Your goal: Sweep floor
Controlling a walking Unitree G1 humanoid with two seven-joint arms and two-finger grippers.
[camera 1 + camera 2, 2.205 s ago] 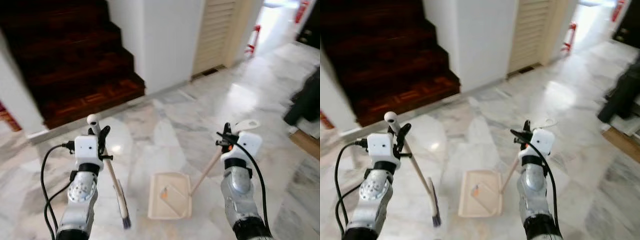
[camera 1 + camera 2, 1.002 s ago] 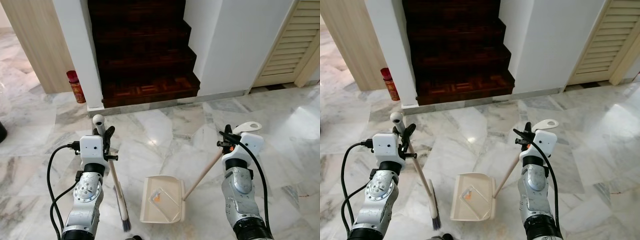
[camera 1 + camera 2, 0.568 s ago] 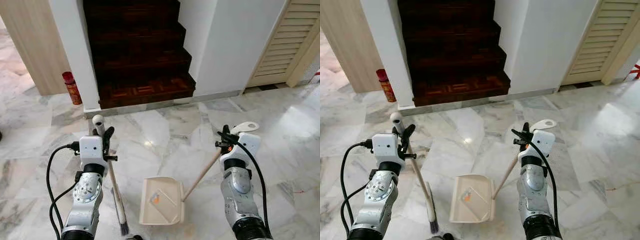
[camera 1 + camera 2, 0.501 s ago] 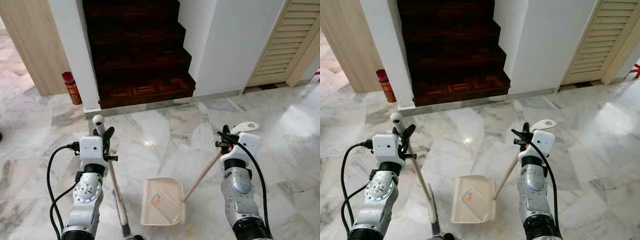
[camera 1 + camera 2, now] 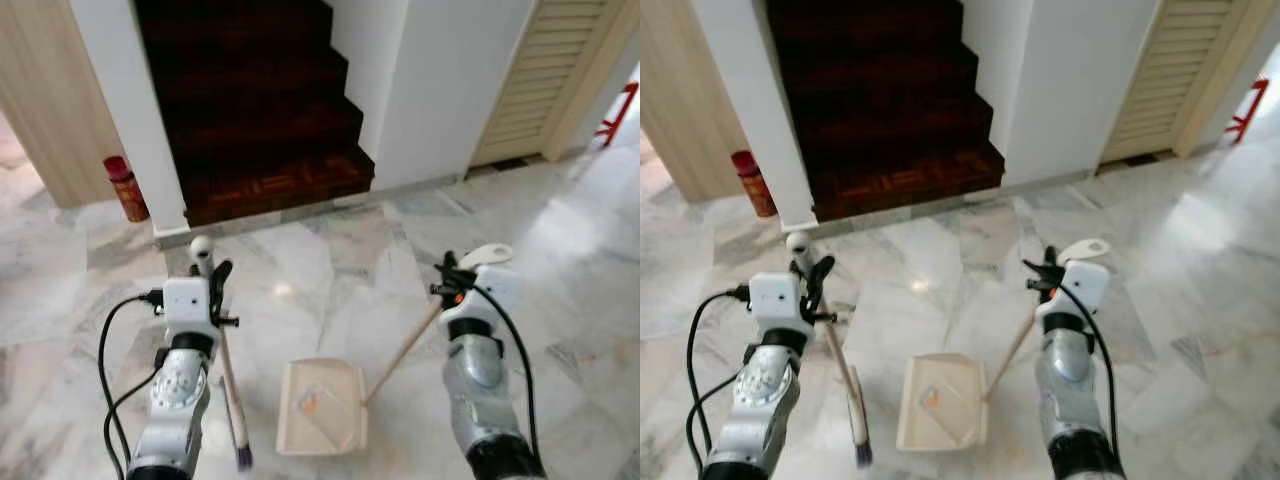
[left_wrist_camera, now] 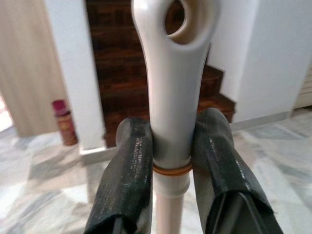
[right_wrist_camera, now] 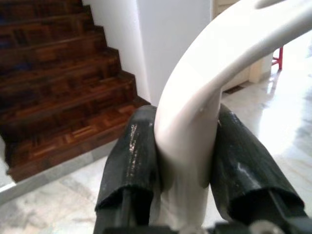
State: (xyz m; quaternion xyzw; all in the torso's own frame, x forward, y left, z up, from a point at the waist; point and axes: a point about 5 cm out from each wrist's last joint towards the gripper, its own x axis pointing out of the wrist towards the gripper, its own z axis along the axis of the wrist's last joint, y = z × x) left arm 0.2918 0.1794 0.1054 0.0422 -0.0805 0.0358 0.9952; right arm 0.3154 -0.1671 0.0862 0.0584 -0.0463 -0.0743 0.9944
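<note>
My left gripper (image 5: 212,278) is shut on the top of a cream broom handle (image 6: 170,97), one black finger (image 6: 127,175) on each side of it. The broom (image 5: 229,375) slants down to its dark bristles (image 5: 242,458) on the marble floor. My right gripper (image 5: 448,277) is shut on the curved white handle (image 7: 192,112) of a long-handled dustpan. Its wooden stick (image 5: 404,346) runs down to the cream pan (image 5: 345,435), which lies flat on the floor between my arms. A small orange scrap (image 5: 309,405) lies in the pan.
Dark wooden stairs (image 5: 250,110) rise straight ahead between white walls (image 5: 108,110). A red canister (image 5: 123,187) stands at the left foot of the wall. A louvred door (image 5: 545,70) is at the right, with a red object (image 5: 615,110) beyond it. Marble floor (image 5: 330,260) spreads ahead.
The camera has swung a little to the right, so the stairs sit further left in view. Both grippers keep their hold; broom and dustpan stay as they were.
</note>
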